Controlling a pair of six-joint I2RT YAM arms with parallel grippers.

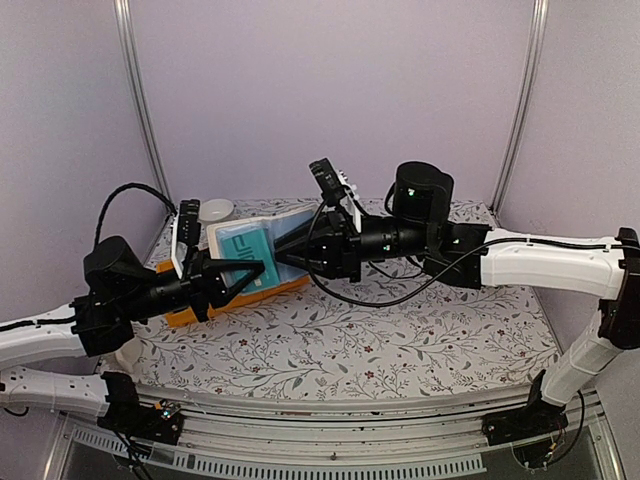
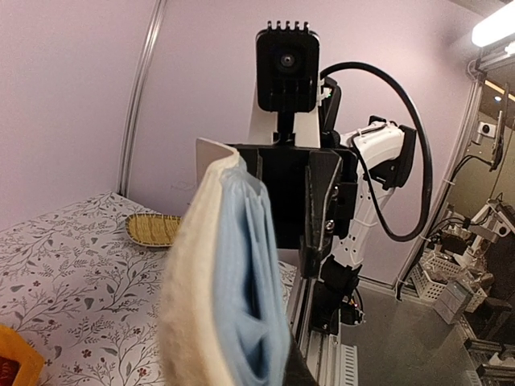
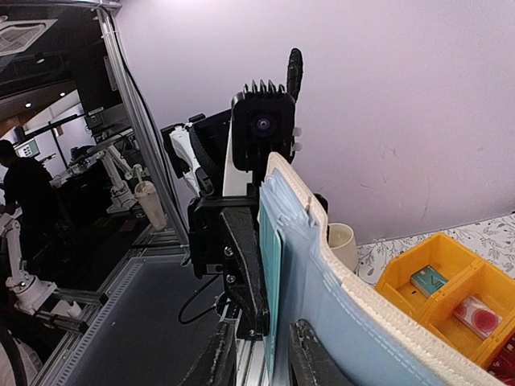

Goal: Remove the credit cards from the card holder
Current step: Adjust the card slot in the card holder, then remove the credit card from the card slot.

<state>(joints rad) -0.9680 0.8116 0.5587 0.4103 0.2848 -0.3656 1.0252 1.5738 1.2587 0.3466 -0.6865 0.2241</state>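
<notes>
Card holder (image 1: 288, 224) held aloft, clamped tight in left gripper (image 1: 252, 272); right gripper (image 1: 284, 252) jaws narrow about teal credit card (image 1: 245, 247) edge, firm grip not determinable.

Plain lilac walls (image 1: 330, 90) with metal corner posts (image 1: 141, 100) enclose a table (image 1: 400, 340) under floral cloth.

Wrist cameras (image 2: 287, 60) face-to-face (card holder (image 2: 241, 281) between)

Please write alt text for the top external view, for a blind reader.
The left gripper holds a soft pale blue-grey plastic card holder above a yellow plastic bin. A teal green plastic card shows in it, and the right gripper is closing on the card's edge.
</notes>
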